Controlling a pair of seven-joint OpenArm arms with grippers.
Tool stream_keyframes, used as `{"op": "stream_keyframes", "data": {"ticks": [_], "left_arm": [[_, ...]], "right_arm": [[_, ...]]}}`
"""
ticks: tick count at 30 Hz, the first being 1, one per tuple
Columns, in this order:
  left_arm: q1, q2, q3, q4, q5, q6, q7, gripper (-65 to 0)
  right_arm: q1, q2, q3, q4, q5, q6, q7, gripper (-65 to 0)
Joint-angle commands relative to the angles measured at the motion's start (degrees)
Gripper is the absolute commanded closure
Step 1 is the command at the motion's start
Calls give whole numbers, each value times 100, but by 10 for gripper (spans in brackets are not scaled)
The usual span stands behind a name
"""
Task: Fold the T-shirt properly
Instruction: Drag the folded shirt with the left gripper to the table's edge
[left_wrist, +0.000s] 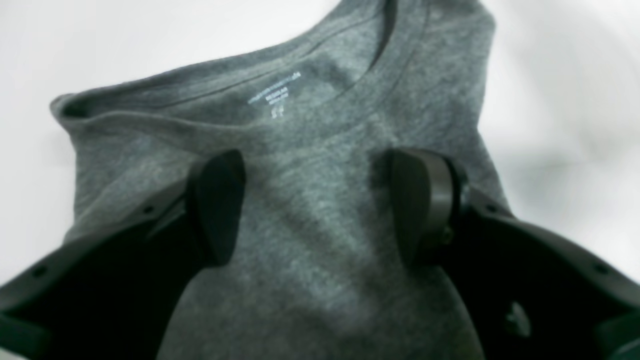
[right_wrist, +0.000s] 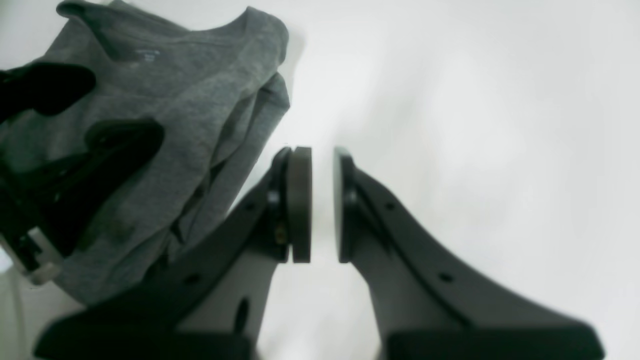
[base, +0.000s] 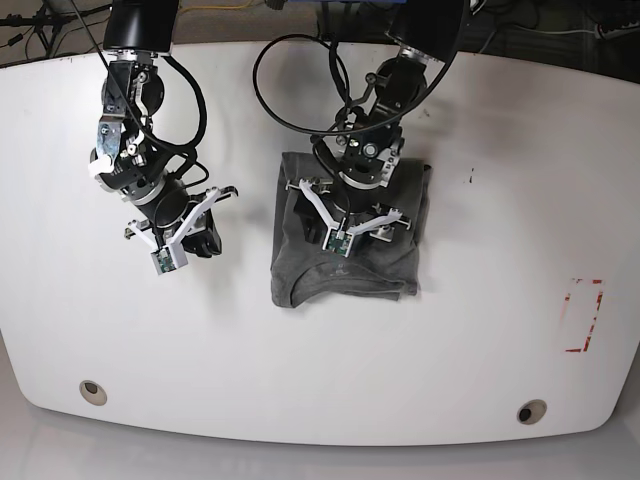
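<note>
T-shirt (base: 345, 255) lies folded mid-table (base: 500, 350), collar toward the near edge. Left gripper (left_wrist: 320, 205) hovers over it, jaws wide, holding nothing. Right gripper (right_wrist: 322, 205) — jaws narrow, empty — stands beside it. Soft, light knit; likely best pinched at a folded edge.

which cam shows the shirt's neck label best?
Left wrist: the neck label sits close and centred inside the T-shirt collar, though its print is blurred. Right wrist shows only a faint pale mark; base shows none.
</note>
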Motion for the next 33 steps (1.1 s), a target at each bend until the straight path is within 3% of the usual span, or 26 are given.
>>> {"op": "stream_keyframes", "data": {"ticks": [1, 9, 11, 17, 26, 33], "left_arm": [[-79, 60, -140, -148, 27, 15, -247, -435], [-79, 43, -694, -1133, 9, -38, -660, -435], [-79, -54, -808, -1177, 9, -240, -669, -435], [53, -484, -1344, -1159, 18, -1269, -581, -433], [123, -1627, -2347, -1203, 27, -2192, -581, -433], [167, -2533, -2839, -1230, 27, -2552, -572, -433]], "right_arm": [[80, 45, 29, 94, 74, 31, 157, -71], [80, 45, 37, 94, 74, 22, 157, -71], [80, 45, 37, 94, 74, 22, 157, -71], [80, 45, 37, 129, 74, 22, 157, -71], [-26, 54, 37, 261, 74, 22, 157, -71], [-44, 37, 11, 279, 74, 22, 157, -71]]}}
